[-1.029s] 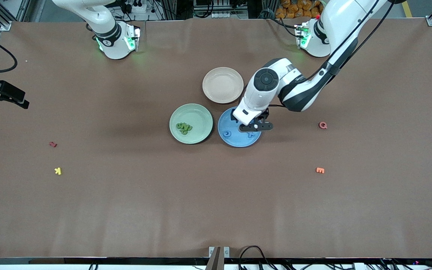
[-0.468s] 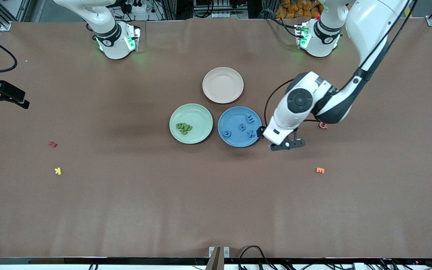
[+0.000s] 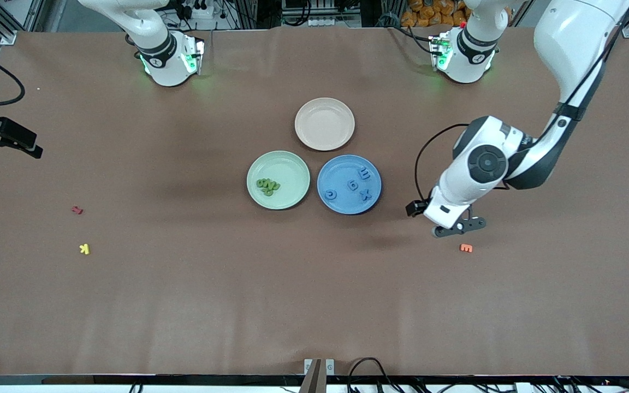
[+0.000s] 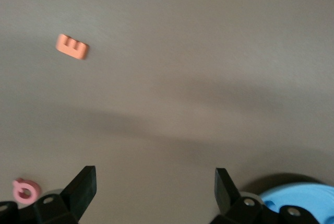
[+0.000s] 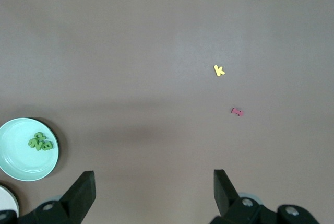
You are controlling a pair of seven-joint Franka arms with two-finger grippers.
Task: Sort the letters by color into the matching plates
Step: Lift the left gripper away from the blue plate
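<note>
Sorting looks done: green letters (image 3: 268, 186) sit in the green plate (image 3: 287, 197), blue letters (image 3: 354, 185) in the blue plate (image 3: 342, 203). Left pincer (image 3: 459, 227) hangs released over bare surface (image 3: 314, 295) near the orange E (image 3: 466, 248); right pincer (image 5: 151, 195) is released too, waiting high. Watch you don't grab that E: wrong color.

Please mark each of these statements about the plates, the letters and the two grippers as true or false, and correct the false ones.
1. The blue plate holds four blue letters. True.
2. The green letters lie on the beige-pink plate. False: they lie on the green plate; the beige-pink plate holds nothing.
3. The left gripper holds a blue letter. False: its jaws are open and empty, over bare table near the orange letter.
4. The right gripper is open. True.
5. The yellow letter lies on the table. True.
</note>
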